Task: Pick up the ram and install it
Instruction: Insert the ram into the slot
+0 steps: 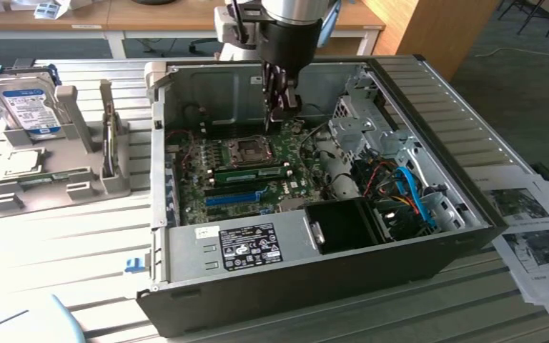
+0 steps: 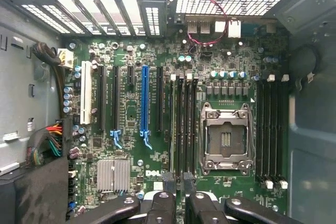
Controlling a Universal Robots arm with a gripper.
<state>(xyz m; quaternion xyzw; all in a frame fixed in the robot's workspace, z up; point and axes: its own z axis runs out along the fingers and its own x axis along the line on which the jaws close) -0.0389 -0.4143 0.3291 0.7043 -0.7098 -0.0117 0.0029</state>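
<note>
Crowding the board [image 2: 231, 192] inside the open case [image 1: 427, 236] are a metal drive cage [image 1: 360, 118], blue and orange cables [image 1: 410, 193] and a black shroud [image 1: 346, 225]. The ram [image 1: 251, 174] lies along the memory slots, just beside the socket [image 1: 251, 148]; whether it is fully seated I cannot tell. On the tabletop [image 1: 65, 243], at the exterior view's left, a grey holder [image 1: 74, 189] carries a hard drive [image 1: 28, 107]; papers [image 1: 532, 236] lie at the right. "DELL" [image 2: 152, 172] is printed on the board; the white sticker [image 1: 246, 243] is too small to read. The arm [image 1: 289, 28] points straight down, with the hand [image 1: 279, 118] above the board near the socket. Its fingers [image 2: 169, 187] are part-spread, and bare board shows between them.
</note>
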